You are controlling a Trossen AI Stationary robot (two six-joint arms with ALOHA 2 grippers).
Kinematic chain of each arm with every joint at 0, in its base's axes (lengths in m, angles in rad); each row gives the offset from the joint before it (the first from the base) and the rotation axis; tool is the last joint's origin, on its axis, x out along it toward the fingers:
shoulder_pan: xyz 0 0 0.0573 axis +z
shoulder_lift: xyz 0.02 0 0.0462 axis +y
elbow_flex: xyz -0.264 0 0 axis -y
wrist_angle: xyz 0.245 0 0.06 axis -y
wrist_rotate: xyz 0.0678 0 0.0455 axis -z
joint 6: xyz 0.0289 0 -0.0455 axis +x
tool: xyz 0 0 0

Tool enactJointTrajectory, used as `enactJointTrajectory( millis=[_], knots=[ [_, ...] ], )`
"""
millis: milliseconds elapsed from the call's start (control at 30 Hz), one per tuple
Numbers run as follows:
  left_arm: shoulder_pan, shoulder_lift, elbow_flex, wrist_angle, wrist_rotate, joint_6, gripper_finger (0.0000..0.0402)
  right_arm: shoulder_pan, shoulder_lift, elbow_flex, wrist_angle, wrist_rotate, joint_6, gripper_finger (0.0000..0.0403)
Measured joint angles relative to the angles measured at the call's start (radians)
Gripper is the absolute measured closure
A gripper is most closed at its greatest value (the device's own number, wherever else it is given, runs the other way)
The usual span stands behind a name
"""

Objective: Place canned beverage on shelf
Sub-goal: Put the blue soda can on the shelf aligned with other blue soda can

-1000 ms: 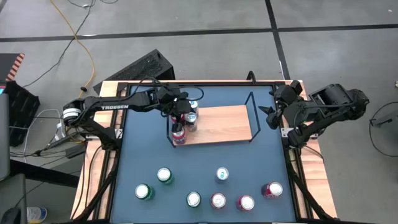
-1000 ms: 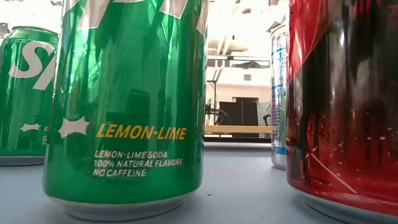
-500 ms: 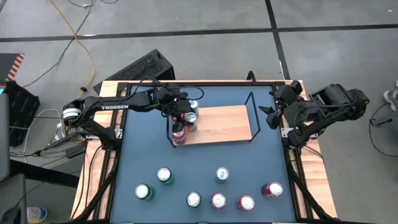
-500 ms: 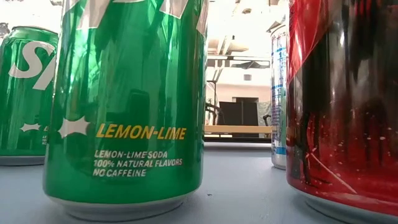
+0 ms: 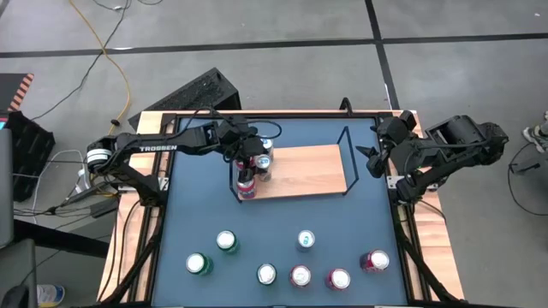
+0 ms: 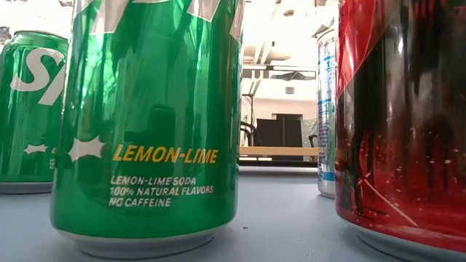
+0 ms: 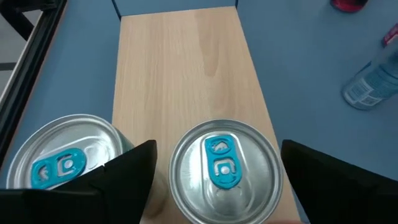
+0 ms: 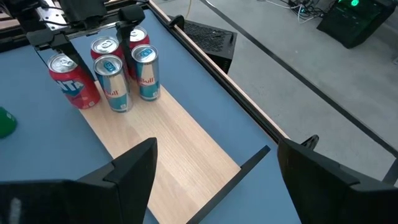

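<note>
The shelf (image 5: 304, 169), a light-wood board with black wire end frames, lies on the blue table. Several cans stand upright on its left end (image 8: 112, 74). My left gripper (image 7: 217, 186) is open, pointing slantwise down over this group. Its fingers stand on either side of the top of a silver can with a blue tab (image 7: 224, 168), which rests on the board. A second blue-tabbed can (image 7: 62, 168) stands on that can's far side. My right gripper (image 8: 217, 180) is open and holds nothing, raised past the shelf's right end (image 5: 374, 158).
Several more cans stand loose near the table's near edge, green ones (image 5: 226, 241) at the left and red ones (image 5: 339, 279) at the right. Two of them fill the low view (image 6: 145, 124). The shelf's right part (image 5: 317, 167) is bare up to its wire end frame (image 5: 347, 158).
A person's foot has come into the high view at its right edge, on the floor. Arms and cans stand as before.
</note>
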Motion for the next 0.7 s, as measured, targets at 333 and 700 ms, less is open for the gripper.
enactJointTrajectory(
  millis=[333, 700],
  knots=[
    [0.0, 0.0, 0.0, 0.0, -0.001, -0.001, 0.0072, 0.0, 0.0, 0.0, 0.0, -0.001, 0.0, 0.0085],
    [0.0, 0.0, 0.023, -0.022, -0.001, -0.008, 0.0072, 0.0, 0.0, 0.0, 0.0, -0.002, 0.0, 0.0085]
  ],
)
